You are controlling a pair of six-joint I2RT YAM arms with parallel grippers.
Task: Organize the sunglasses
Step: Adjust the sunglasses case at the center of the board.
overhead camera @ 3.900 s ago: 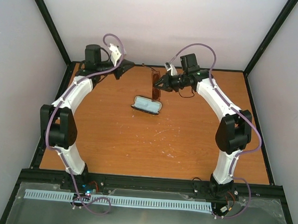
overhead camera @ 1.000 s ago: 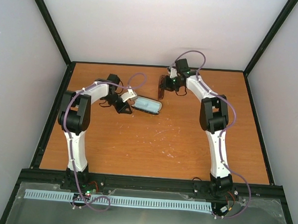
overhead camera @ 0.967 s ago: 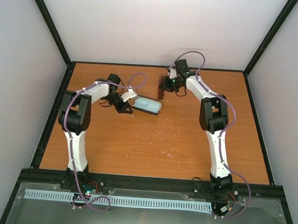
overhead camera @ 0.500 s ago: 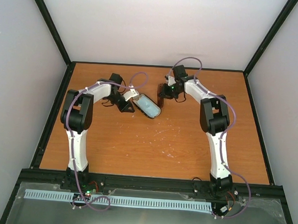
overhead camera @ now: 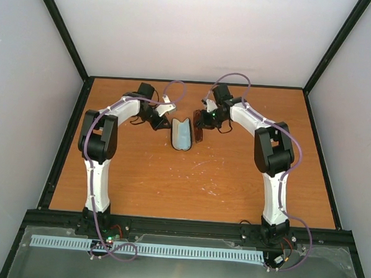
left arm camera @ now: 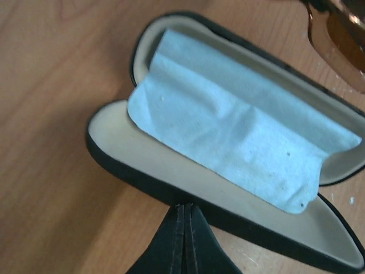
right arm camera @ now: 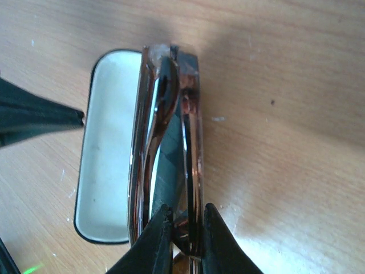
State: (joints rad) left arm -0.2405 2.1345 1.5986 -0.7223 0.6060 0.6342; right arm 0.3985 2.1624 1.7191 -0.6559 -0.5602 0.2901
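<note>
Over the last second the left gripper [left arm camera: 186, 214], fingertips pressed together, has swung the open case [left arm camera: 132, 174] from lying crosswise to running from far edge to near edge. It sits on the worktop [overhead camera: 189, 183] towards the far edge, about midway between the sides. The case now lines up with the folded sunglasses [right arm camera: 171, 142], which the right gripper [right arm camera: 185, 228] pinches near the middle and has brought just beside the case's right rim. That likely sets up lowering them in. The case holds only a pale blue cloth [left arm camera: 239, 154], draped across both shells. The sunglasses are not yet inside.
</note>
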